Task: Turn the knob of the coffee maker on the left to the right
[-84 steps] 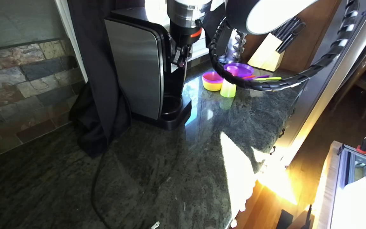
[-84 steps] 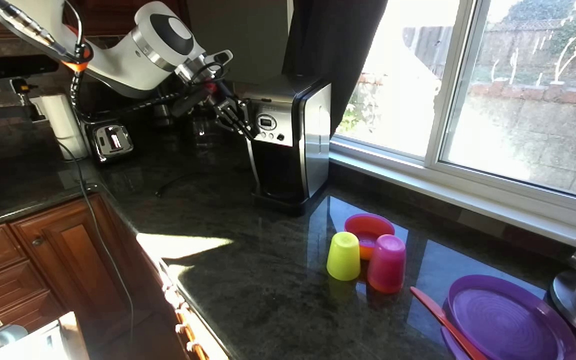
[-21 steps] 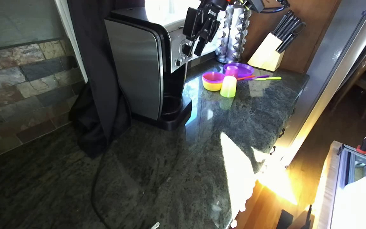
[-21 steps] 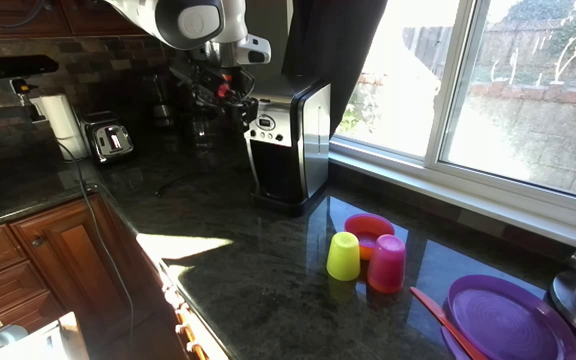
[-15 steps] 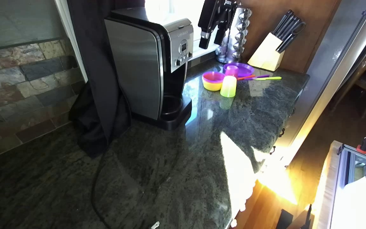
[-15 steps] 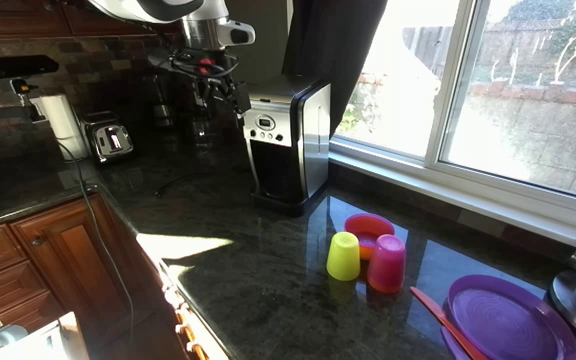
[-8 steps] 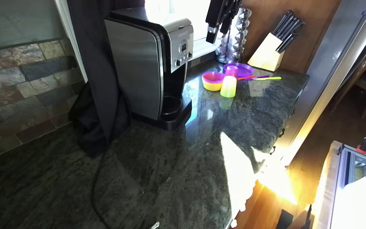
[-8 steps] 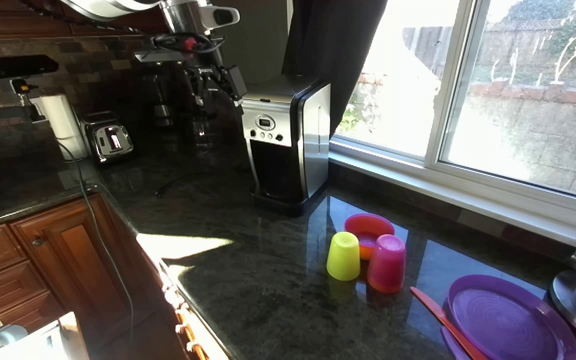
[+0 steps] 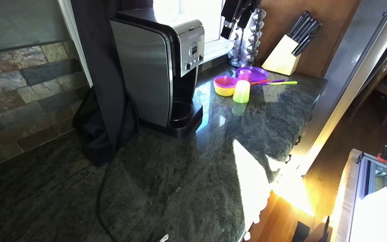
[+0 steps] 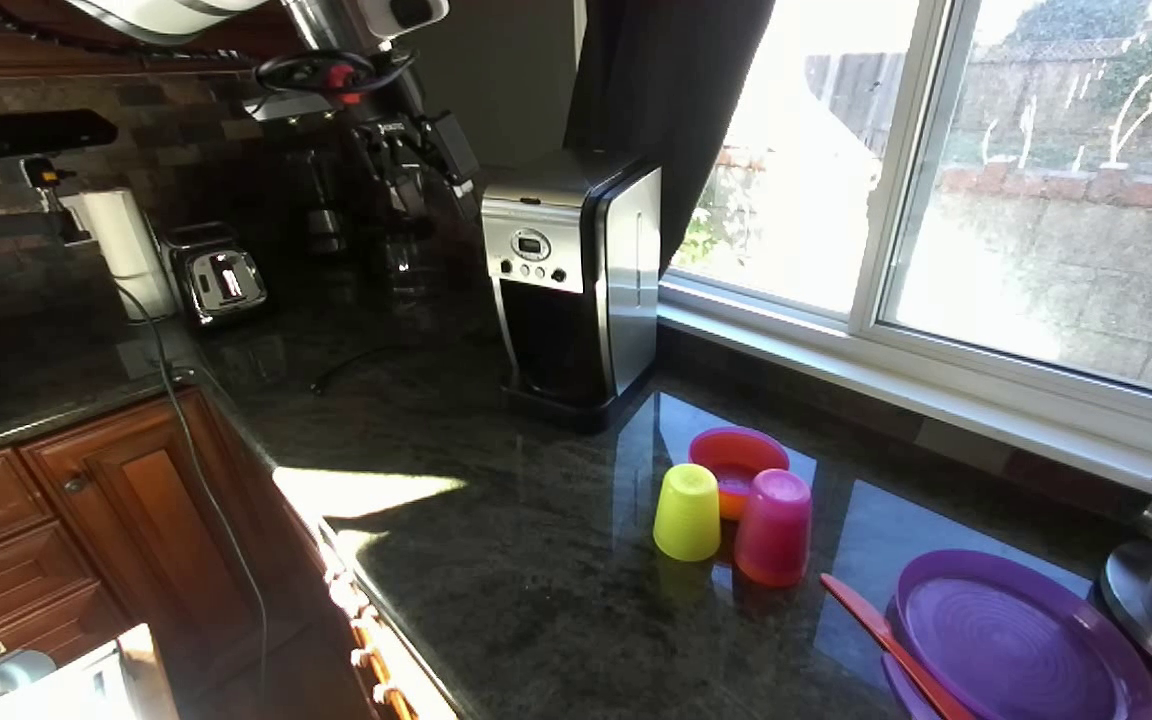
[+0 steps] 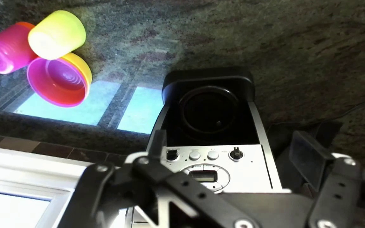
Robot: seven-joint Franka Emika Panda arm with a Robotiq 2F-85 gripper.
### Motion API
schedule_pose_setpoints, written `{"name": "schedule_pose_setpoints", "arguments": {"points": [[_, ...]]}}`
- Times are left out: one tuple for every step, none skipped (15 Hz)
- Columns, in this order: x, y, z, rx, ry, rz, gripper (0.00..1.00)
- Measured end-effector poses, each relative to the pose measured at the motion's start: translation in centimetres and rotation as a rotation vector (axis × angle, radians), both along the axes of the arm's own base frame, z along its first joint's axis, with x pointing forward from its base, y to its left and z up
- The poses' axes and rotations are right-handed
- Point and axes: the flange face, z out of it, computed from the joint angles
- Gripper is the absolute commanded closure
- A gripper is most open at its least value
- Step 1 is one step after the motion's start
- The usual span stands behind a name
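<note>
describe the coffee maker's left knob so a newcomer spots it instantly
Find the coffee maker by the window. Facing its silver front, look just below the display. The left knob is black, unlike the silver buttons, and farther from the window than the right knob.

Silver-black coffee maker (image 10: 572,288), purple plate (image 10: 1016,635), mottled counter (image 9: 166,188), perhaps greenish.

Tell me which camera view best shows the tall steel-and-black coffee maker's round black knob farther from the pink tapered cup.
The wrist view: the round black knob appears largest there, unobstructed, its raised ridge distinct. Both exterior views show it only small, the ridge too tiny to tell.
</note>
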Motion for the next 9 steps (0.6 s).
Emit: {"name": "schedule_pose_setpoints", "arguments": {"points": [[-0.16, -0.03, 0.02, 0.004, -0.007, -0.008, 0.00], [-0.29, -0.05, 0.07, 0.008, -0.015, -0.016, 0.00], [-0.41, -0.07, 0.08, 0.012, -0.022, -0.020, 0.00], [-0.52, -0.10, 0.05, 0.015, -0.028, -0.025, 0.00], [-0.62, -0.12, 0.01, 0.017, -0.032, -0.029, 0.00], [-0.71, -0.14, -0.01, 0.018, -0.033, -0.033, 0.00], [-0.76, -0.15, 0.02, 0.019, -0.034, -0.034, 0.00], [-0.77, -0.15, 0.05, 0.019, -0.035, -0.035, 0.00], [-0.79, -0.16, 0.06, 0.020, -0.035, -0.036, 0.00]]}}
